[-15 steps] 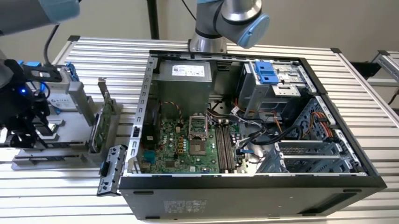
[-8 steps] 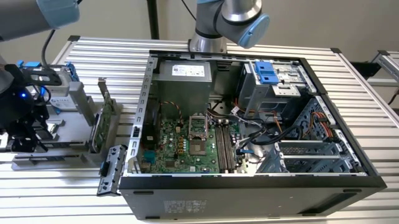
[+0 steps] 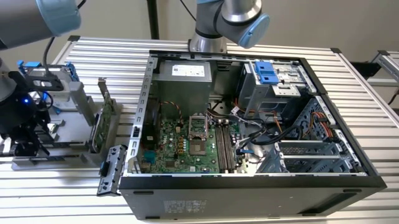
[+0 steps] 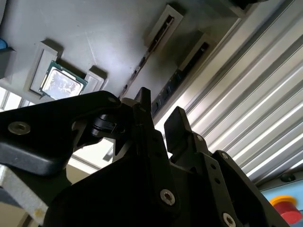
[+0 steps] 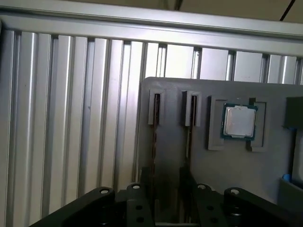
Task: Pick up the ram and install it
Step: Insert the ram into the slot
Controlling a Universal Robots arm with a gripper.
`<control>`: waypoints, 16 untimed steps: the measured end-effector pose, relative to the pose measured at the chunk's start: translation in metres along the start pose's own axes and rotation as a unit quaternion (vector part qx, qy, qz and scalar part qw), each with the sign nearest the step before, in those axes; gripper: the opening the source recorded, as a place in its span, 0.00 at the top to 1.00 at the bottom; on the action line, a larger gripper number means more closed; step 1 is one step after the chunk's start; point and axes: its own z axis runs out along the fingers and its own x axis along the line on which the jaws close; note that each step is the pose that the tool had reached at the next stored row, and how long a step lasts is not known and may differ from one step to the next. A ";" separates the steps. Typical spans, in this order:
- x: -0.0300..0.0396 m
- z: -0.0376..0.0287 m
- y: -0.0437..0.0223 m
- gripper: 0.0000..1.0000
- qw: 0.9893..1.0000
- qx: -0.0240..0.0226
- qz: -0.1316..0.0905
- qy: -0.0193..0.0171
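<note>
Two ram sticks stand edge-on in the slots of a grey holder tray: one ram stick and a second beside it. In the second wrist view the same sticks run toward my fingers. My gripper hangs open just over them, with a gap showing between its black fingers. I cannot tell which stick lies between them. In the exterior view the gripper is over the tray at the far left, away from the motherboard's slots.
A processor chip sits in a pocket of the tray. A green card with a metal bracket and a drive with blue rails stand by the tray. The open computer case lies on the slatted aluminium table.
</note>
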 end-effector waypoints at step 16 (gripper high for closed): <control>0.0038 0.0145 0.0000 0.00 1.000 0.000 0.000 0.000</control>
